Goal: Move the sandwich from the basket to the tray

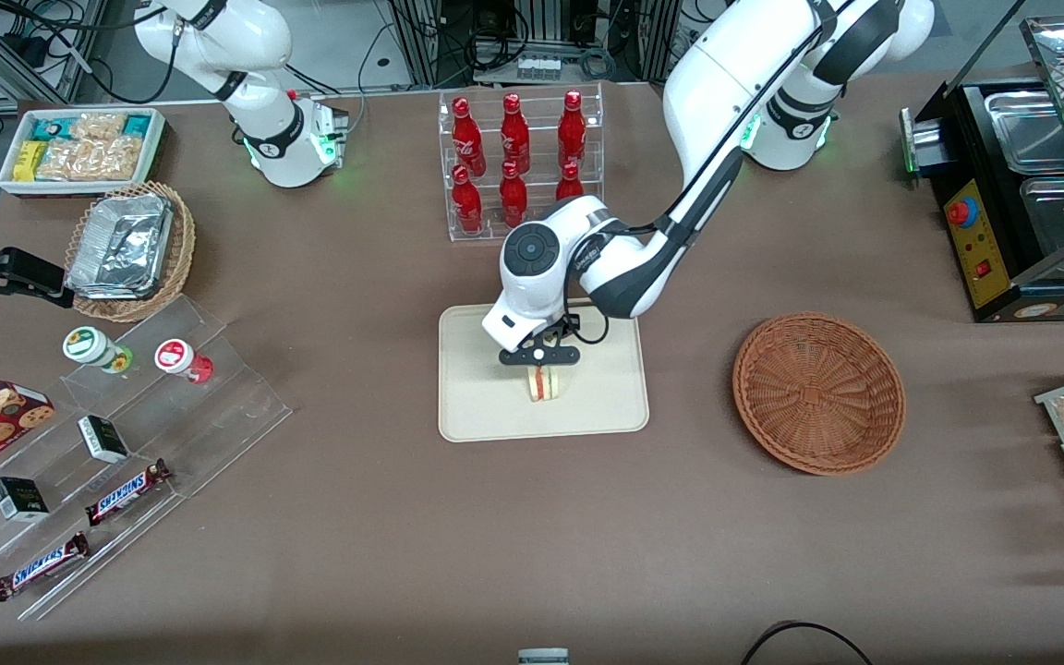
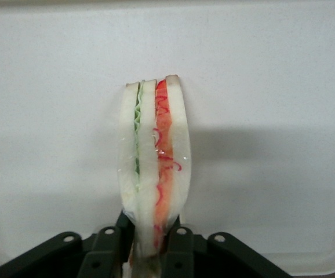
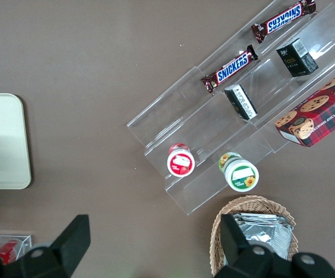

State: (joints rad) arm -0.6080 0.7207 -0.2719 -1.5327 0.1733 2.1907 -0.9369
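The sandwich (image 1: pixel 547 384), a pale bread wedge with a red-orange and green stripe, stands on edge over the middle of the cream tray (image 1: pixel 486 406). My left gripper (image 1: pixel 539 356) reaches down from above and is shut on it. The wrist view has the black fingers (image 2: pixel 182 246) pressing both bread faces of the sandwich (image 2: pixel 156 145), with the tray (image 2: pixel 272 87) surface close under it. Whether the sandwich touches the tray I cannot tell. The reddish-brown basket (image 1: pixel 818 392) lies empty beside the tray, toward the working arm's end of the table. A tray (image 3: pixel 5 145) corner also appears in the right wrist view.
A clear rack of red bottles (image 1: pixel 518 157) stands farther from the camera than the tray. Toward the parked arm's end are a clear stepped shelf (image 1: pixel 126 434) with candy bars and jars, and a tan wicker basket of foil containers (image 1: pixel 130 249). A black food warmer (image 1: pixel 1021 194) stands at the working arm's end.
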